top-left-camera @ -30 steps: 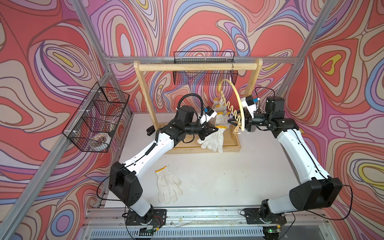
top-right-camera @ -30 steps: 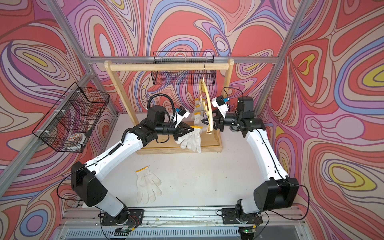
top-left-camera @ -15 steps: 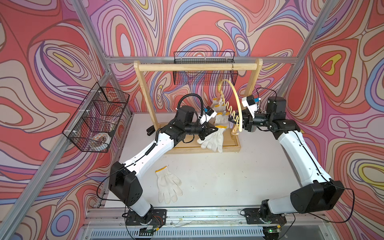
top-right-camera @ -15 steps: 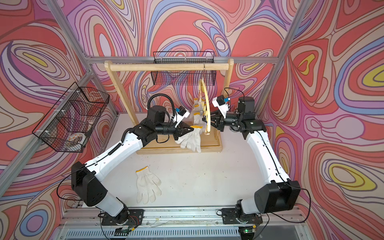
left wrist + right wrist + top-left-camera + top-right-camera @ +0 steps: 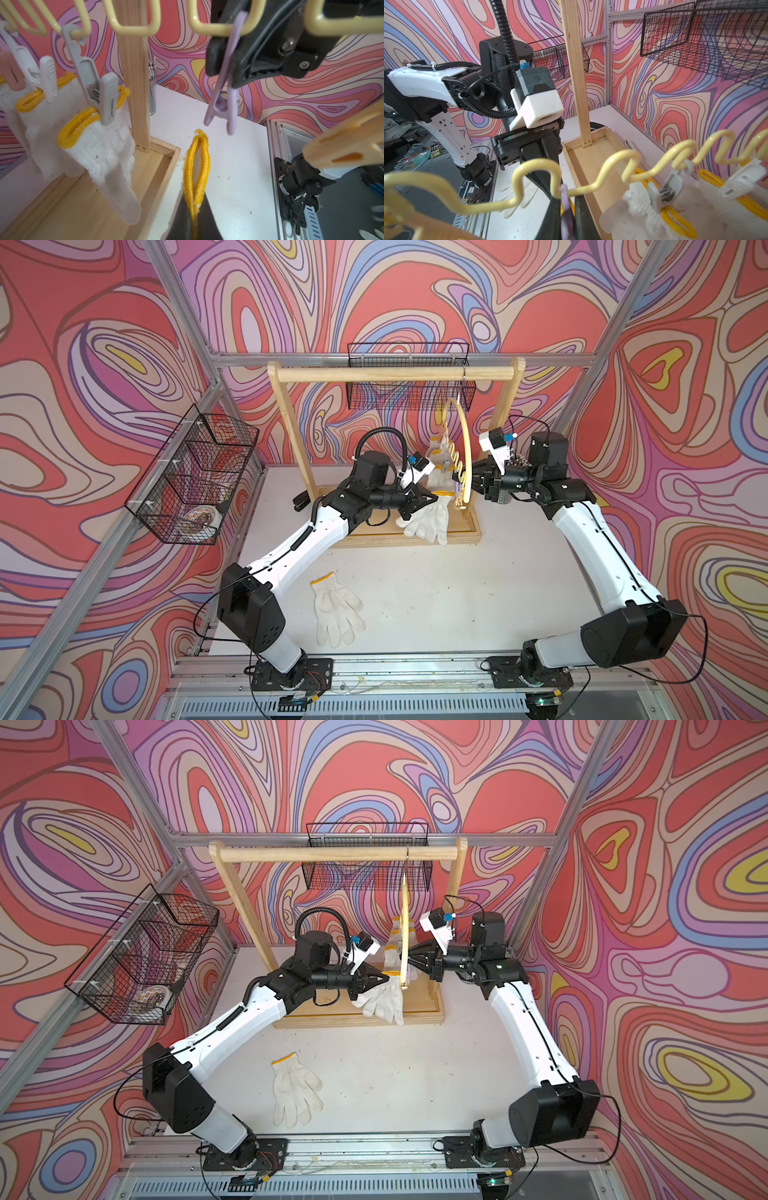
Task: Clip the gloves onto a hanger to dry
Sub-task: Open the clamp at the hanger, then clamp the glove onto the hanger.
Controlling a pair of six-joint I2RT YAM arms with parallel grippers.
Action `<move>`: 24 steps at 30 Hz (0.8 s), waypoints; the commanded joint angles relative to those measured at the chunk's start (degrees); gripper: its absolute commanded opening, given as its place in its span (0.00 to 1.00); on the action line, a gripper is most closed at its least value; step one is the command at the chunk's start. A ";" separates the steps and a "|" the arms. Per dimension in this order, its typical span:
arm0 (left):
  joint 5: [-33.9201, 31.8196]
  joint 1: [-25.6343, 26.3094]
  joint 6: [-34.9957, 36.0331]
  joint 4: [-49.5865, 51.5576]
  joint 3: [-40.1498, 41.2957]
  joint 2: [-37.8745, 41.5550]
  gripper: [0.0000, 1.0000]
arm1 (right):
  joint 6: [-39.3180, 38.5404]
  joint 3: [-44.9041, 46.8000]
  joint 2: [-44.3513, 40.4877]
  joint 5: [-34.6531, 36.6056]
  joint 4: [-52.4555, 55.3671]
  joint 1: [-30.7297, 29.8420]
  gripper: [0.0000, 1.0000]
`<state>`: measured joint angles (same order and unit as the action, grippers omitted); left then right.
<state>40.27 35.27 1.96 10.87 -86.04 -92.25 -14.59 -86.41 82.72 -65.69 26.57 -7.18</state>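
At the wooden rail frame (image 5: 395, 375), in both top views, the left gripper (image 5: 433, 498) pinches the held glove (image 5: 428, 522) by its cuff just beside the hanger (image 5: 466, 448). The right gripper (image 5: 478, 481) meets the hanger from the opposite side. A loose glove (image 5: 336, 612) lies on the table (image 5: 498, 593).

Left wrist view: the cuff sits just below the lilac clip (image 5: 225, 104), whose mouth gapes. Advised: raise the cuff squarely into that mouth before release. Clipped gloves (image 5: 104, 149) flank one side, a peach clip (image 5: 342, 149) the other.

Right wrist view: the right gripper clamps the lilac clip.
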 commanded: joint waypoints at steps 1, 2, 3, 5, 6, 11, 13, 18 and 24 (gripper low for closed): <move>1.68 0.76 -2.92 -5.28 0.87 -0.03 0.00 | 0.61 -1.48 0.87 0.39 0.83 -0.68 0.00; 2.47 0.98 -3.36 -5.80 0.81 -0.25 0.00 | 0.78 -1.50 0.87 0.46 0.69 -0.73 0.00; 3.02 1.18 -3.55 -5.81 0.56 -0.64 0.00 | 1.06 -1.56 0.95 0.45 0.51 -0.79 0.00; 2.80 1.77 -2.70 -4.23 -0.06 -1.12 0.00 | 1.46 -1.57 0.95 0.30 0.16 -0.82 0.00; 2.15 2.12 -1.96 -2.97 -0.33 -1.33 0.00 | 1.56 -1.50 0.90 0.24 -0.08 -0.80 0.00; 1.25 2.88 -0.22 -0.06 -0.11 -1.72 0.00 | 2.72 -0.88 0.87 -0.18 -1.64 -0.95 0.00; 1.18 2.88 -0.24 -0.35 0.08 -1.92 0.00 | 2.90 -0.78 0.87 -0.64 -1.95 -0.91 0.00; 1.30 2.88 0.02 -1.93 -0.92 -3.39 0.00 | 3.34 -0.78 0.78 -1.93 -2.31 -0.97 0.00; 2.75 2.88 -0.72 -4.32 -1.97 -4.44 0.00 | 3.59 -0.04 0.14 -2.40 -3.02 -0.92 0.00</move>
<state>41.43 38.00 0.64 9.10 -86.24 -96.29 -11.57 -86.65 83.09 -66.70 25.15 -7.81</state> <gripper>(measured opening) 0.070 0.123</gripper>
